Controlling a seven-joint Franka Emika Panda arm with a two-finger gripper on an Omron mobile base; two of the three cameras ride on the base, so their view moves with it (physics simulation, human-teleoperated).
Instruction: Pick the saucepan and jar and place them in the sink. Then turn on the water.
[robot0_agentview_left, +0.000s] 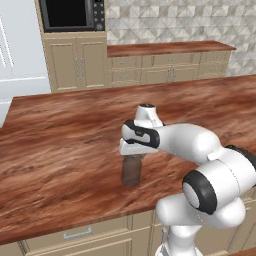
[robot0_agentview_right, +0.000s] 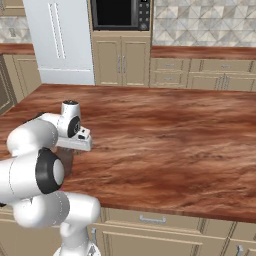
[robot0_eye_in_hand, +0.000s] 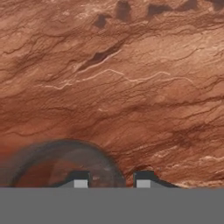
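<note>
The jar (robot0_agentview_left: 131, 170) stands upright on the wooden counter (robot0_agentview_left: 65, 135), directly beneath the gripper (robot0_eye_in_hand: 109, 180), which is poised for a top-down grasp. The fingers are parted narrowly, one tip over the jar's rim; nothing is gripped yet.

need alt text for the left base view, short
A white robot arm reaches over a reddish-brown wooden counter, its pincer directly above a small brownish glass jar standing upright. Beige cabinets and a microwave line the back wall.
</note>
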